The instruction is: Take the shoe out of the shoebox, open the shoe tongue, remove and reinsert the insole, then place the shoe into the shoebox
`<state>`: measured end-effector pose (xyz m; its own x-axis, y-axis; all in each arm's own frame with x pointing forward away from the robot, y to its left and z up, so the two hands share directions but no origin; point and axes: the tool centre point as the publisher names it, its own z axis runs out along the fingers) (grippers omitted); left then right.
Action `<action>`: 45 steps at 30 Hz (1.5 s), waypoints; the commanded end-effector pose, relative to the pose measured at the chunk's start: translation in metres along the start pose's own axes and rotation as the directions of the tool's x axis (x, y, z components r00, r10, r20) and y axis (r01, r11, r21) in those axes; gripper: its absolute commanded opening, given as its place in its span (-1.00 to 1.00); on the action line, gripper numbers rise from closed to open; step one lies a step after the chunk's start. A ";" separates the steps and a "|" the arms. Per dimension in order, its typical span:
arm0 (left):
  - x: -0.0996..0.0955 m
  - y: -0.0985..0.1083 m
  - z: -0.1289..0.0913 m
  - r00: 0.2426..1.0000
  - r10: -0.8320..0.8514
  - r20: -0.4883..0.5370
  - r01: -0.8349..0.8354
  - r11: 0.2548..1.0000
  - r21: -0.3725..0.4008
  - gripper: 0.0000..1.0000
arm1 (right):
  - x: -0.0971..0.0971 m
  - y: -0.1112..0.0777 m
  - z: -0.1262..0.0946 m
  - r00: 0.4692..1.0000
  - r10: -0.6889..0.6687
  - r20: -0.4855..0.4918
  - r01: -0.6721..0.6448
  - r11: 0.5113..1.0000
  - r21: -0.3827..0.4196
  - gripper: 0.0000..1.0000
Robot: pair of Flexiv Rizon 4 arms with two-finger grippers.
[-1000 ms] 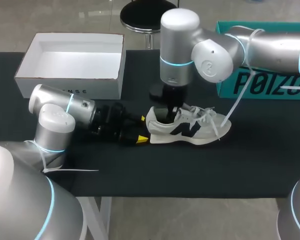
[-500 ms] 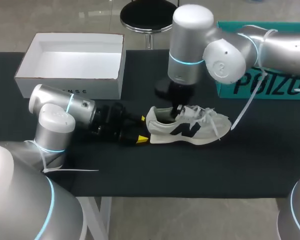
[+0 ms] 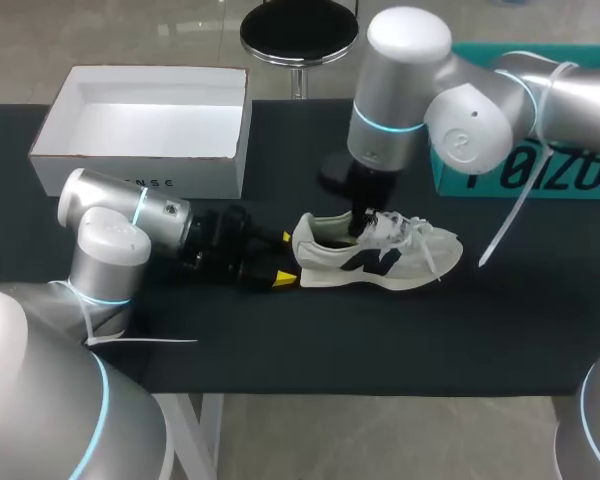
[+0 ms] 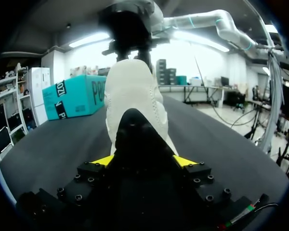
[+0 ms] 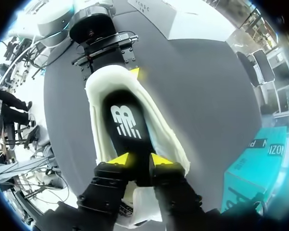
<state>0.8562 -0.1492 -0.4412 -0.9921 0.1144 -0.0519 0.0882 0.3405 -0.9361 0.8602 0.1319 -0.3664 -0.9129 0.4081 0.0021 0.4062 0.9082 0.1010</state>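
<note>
The shoe (image 3: 380,255) is out of the shoebox (image 3: 140,172) on the worktop (image 3: 380,340), heel clamped by the left pincer (image 3: 282,258); the insole (image 5: 125,120), apparently pinched by the right pincer (image 5: 139,159), is not yet withdrawn, so reinsertion and boxing remain.

Head camera looked down from behind over the counter (image 3: 380,340); both wrist cameras sat close on the shoe (image 3: 420,255), left at heel level, right overhead.

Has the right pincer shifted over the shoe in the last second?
Yes. The right pincer has slid along the shoe from the heel opening toward the tongue.
</note>
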 end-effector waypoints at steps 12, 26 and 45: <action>-0.001 0.001 0.003 1.000 -0.001 0.000 0.001 1.000 -0.002 -1.00 | -0.011 0.000 -0.013 1.000 0.012 0.028 -0.012 1.000 -0.006 1.00; -0.001 0.001 0.003 1.000 -0.001 0.000 0.001 1.000 -0.002 -1.00 | -0.018 0.003 -0.037 0.998 0.011 0.068 -0.009 1.000 -0.027 1.00; -0.001 0.001 0.003 1.000 -0.001 0.000 0.001 1.000 -0.002 -1.00 | -0.016 0.042 -0.097 0.983 -0.089 0.160 0.103 0.992 -0.077 1.00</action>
<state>0.8564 -0.1494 -0.4410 -0.9922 0.1139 -0.0515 0.0877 0.3407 -0.9361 0.8934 0.1487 -0.2745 -0.9255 0.3454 -0.1554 0.3158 0.9302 0.1869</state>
